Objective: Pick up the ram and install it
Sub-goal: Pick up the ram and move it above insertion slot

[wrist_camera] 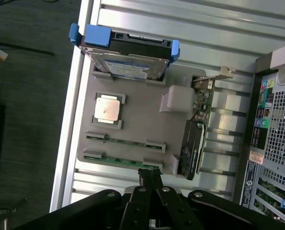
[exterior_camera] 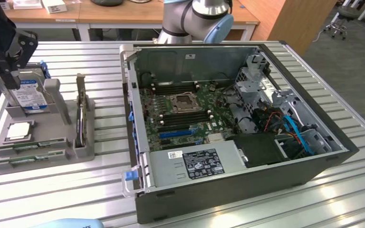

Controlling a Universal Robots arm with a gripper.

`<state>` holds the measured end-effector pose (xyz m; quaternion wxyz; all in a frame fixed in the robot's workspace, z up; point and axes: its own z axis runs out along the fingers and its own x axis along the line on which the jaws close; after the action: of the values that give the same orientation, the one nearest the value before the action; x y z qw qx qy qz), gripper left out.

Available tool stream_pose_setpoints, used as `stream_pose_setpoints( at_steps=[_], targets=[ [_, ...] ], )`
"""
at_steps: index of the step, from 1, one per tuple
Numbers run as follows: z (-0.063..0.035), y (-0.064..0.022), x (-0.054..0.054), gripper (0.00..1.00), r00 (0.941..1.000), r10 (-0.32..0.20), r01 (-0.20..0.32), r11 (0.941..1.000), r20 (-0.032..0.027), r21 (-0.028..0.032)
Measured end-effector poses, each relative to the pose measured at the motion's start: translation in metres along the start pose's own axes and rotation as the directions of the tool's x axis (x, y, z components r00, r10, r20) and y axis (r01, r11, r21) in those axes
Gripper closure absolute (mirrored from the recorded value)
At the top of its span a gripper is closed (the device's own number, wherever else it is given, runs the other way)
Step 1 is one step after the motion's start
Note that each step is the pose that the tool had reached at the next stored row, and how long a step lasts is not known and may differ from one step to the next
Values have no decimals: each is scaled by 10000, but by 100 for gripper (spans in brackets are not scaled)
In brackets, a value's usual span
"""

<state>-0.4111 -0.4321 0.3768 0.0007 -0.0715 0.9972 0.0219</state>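
Note:
Two ram sticks, long green boards, lie side by side in slots at the front of the grey holder tray [exterior_camera: 55, 128]: one ram stick [exterior_camera: 32, 146] [wrist_camera: 125, 141] and a second ram stick [exterior_camera: 27, 160] [wrist_camera: 123, 161] beside it. My black gripper [exterior_camera: 6, 80] [wrist_camera: 150, 175] hangs above the tray at the exterior view's left, over the hard drive end. Its fingers are pressed together and hold nothing. In the wrist view the fingertips sit just past the outer ram stick. The open computer case [exterior_camera: 233, 118] shows its motherboard with dark memory slots [exterior_camera: 182, 118] beside the CPU socket [exterior_camera: 186, 102].
The tray also holds a blue-labelled hard drive [exterior_camera: 33, 97] [wrist_camera: 128, 57], a square silver CPU chip [exterior_camera: 19, 130] [wrist_camera: 107, 109] and an upright expansion card [exterior_camera: 81, 114] [wrist_camera: 193, 143]. The slatted metal table [exterior_camera: 106, 190] ends close to the tray at the exterior view's left.

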Motion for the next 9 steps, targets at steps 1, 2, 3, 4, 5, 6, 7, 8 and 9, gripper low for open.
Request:
stream_pose_setpoints(
  at_steps=[1, 2, 3, 4, 5, 6, 7, 8, 9],
  targets=[
    [1, 0, 0, 90, 10000, -83, 83, 10000, -3, -1],
    [1, 0, -1, 90, 9999, -162, 162, 9999, -7, -1],
    [1, 0, -1, 90, 9997, -241, 241, 9997, -11, -2],
    [1, -1, -1, 90, 9995, -317, 317, 9995, -14, -2],
    [2, 0, -1, 90, 9992, -392, 392, 9992, -16, -3],
    [2, 0, -1, 90, 9989, -468, 468, 9989, -20, -3],
    [2, 0, -2, 90, 9985, -548, 548, 9985, -24, -3],
    [2, 0, -2, 90, 9979, -640, 640, 9980, -28, -4],
    [3, 0, -2, 90, 9973, -729, 729, 9973, -31, -5]
  ],
)
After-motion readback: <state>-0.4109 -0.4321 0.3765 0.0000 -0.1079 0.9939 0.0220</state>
